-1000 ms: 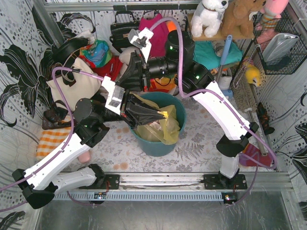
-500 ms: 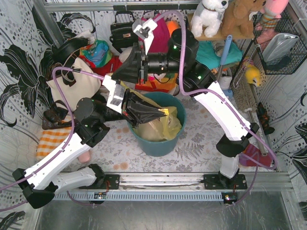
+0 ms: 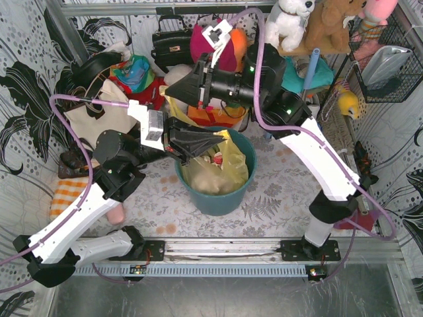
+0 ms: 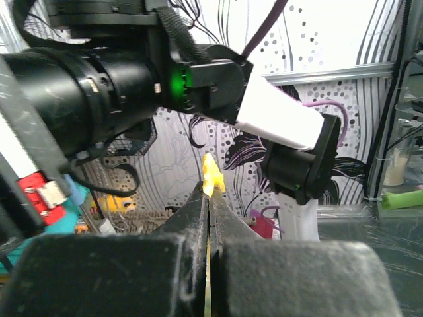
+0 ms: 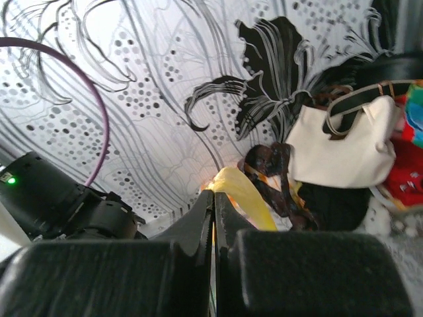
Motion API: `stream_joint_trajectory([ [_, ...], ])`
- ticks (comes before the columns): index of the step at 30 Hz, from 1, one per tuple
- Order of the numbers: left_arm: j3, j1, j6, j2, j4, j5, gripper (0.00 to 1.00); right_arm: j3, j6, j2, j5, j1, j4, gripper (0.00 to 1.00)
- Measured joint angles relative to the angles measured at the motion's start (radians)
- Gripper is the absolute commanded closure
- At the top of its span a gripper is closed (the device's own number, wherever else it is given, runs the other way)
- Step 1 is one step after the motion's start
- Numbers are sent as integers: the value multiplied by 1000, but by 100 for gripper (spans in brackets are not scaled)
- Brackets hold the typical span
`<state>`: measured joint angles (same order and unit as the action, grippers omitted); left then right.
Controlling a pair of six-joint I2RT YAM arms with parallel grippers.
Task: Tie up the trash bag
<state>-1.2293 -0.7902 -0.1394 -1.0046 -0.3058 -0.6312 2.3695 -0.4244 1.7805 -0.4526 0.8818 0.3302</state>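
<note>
Fingers (image 4: 192, 221) of the left gripper (image 4: 209, 198) press flat together on a thin flap of the trash bag (image 4: 211, 177), its yellow tip poking out just above them at the centre of the left wrist view. The right gripper (image 5: 213, 198) is clamped the same way on another yellow fold at the centre of its own view.

In the top view the bag's body sits in the teal bin (image 3: 218, 201) at centre frame, with white paper showing through.

The step in hand looks like drawing two ends of the rim apart. Next they need crossing over each other without the thin plastic slipping or tearing.

The left arm slants up from the lower left, its wrist pointing right over the bin. The right arm reaches in from the lower right, its wrist level and pointing left above the bin's far rim.
</note>
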Motion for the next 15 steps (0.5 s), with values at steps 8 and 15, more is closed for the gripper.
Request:
stream_joint_trajectory([
  [8,11,0,45,1,6,60,100,-282,-10,-239,186,0,37,100],
  [15,41,0,49,12,3,125,100,-486,-14,-436,321,0,28,100],
])
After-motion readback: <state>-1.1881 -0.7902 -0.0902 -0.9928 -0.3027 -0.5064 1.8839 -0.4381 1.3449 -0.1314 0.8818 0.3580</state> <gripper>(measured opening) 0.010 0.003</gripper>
